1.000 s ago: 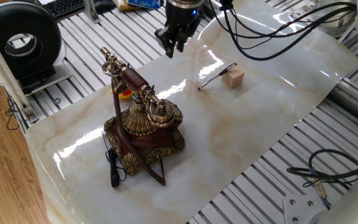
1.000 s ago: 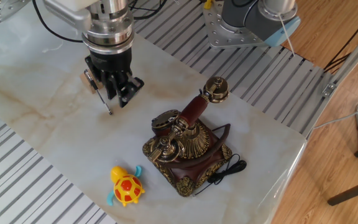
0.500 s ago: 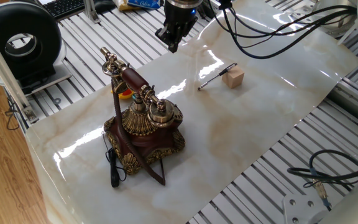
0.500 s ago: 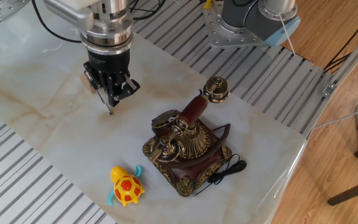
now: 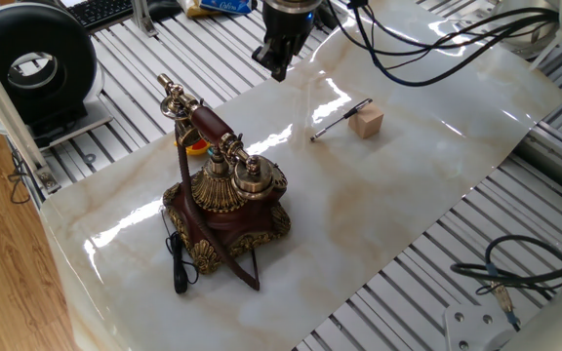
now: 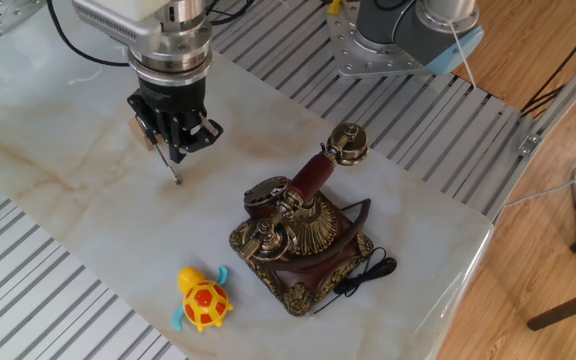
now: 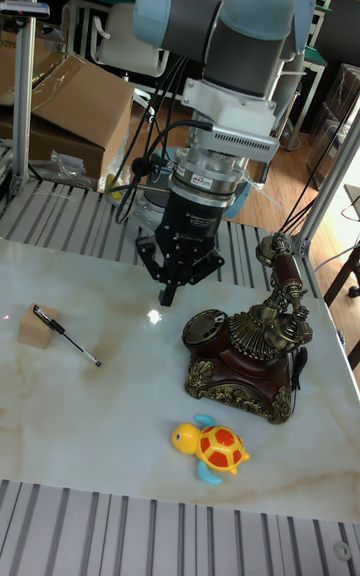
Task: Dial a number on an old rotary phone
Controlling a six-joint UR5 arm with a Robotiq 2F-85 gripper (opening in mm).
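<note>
— While we count, what sits on the marble-patterned tabletop [image 6: 58, 190]?

— One old rotary phone [image 5: 224, 200], one small wooden cube [image 5: 366, 121], one black pen [image 5: 340, 119] and one orange-and-yellow toy turtle [image 6: 203, 299]. One arm, one pincer [image 6: 178, 150].

— Where is the phone?

— Toward one end of the tabletop, near the edge beside the wooden floor. The turtle lies just beside it, apart from its base. The pen leans on the cube at the far end, well apart from the phone.

— Which way does it point?

— In the tall fixed view the dial face is turned toward the cube's end. The handset [image 7: 281, 281] rests in its cradle, its long axis running across the phone from the near earpiece up to the far one by the tabletop's rear edge. The black cord [image 5: 178, 261] trails off the base on the side away from the pincer.

— And the pincer?

— It hangs above the tabletop, fingertips down and drawn together to a point, with nothing held. It is apart from the phone, on the dial side.
</note>
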